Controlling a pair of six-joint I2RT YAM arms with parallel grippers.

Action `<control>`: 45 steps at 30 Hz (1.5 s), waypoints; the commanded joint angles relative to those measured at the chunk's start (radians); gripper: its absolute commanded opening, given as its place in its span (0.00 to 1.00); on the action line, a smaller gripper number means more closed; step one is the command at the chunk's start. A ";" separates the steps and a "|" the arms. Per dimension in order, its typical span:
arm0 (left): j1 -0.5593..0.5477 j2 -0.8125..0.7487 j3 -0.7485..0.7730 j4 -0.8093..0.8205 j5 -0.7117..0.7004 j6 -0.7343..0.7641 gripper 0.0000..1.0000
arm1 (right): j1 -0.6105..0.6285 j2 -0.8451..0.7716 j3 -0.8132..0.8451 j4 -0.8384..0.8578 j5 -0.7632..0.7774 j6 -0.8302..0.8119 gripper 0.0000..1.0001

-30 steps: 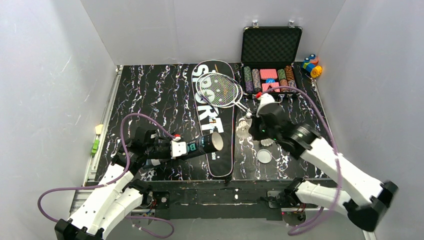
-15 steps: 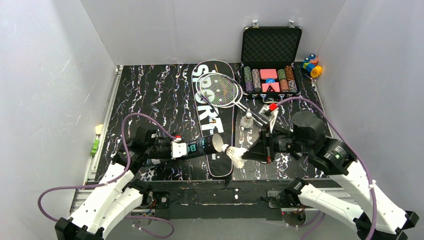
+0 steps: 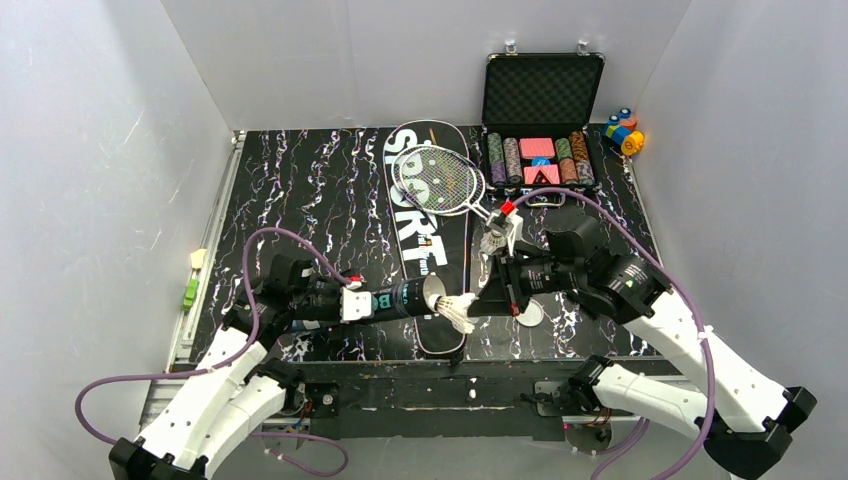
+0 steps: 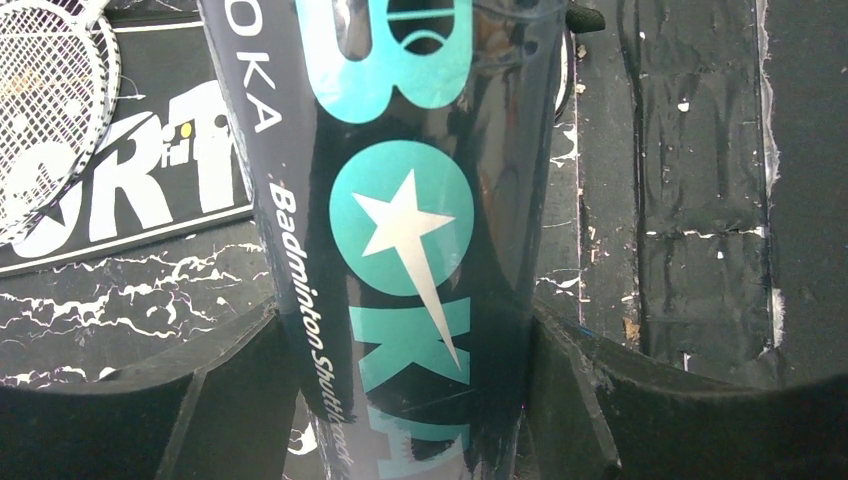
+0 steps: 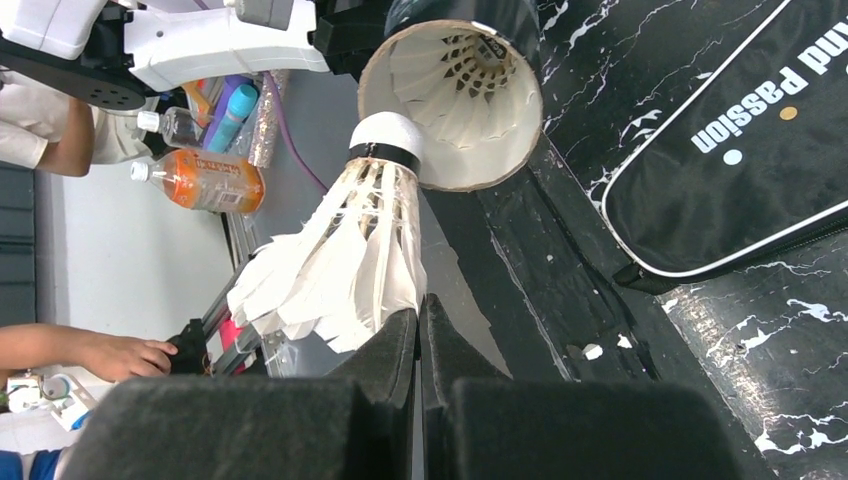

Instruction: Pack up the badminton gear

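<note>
Shuttlecock being pinched by its feather tips in the closed right gripper, cork leading at the tube mouth; left gripper clamping tube roughly level, presenting the opening for insertion.

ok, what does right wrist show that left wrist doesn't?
Only right wrist: the right gripper pinching a shuttlecock by its feathers, with the cork at the open mouth of the tube and not inside it. It also shows stacked shuttlecocks nested in the tube.
Only left wrist: the left gripper clamped on the tube's printed side, and the rackets lying on the bag.
Both: the tube, the bag and the black marbled table.
</note>
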 commanded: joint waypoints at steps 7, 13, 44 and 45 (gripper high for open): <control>-0.007 -0.020 0.061 -0.082 0.092 0.085 0.19 | 0.000 0.079 0.048 0.028 -0.026 -0.032 0.02; -0.010 -0.023 0.061 -0.105 0.092 0.106 0.19 | 0.000 0.125 0.080 0.036 -0.032 -0.036 0.04; -0.012 -0.004 0.073 0.013 0.093 -0.039 0.17 | 0.088 0.151 0.005 0.184 0.267 0.041 0.68; -0.012 -0.005 0.073 0.014 0.094 -0.041 0.17 | 0.089 0.156 0.004 0.184 0.277 0.039 0.68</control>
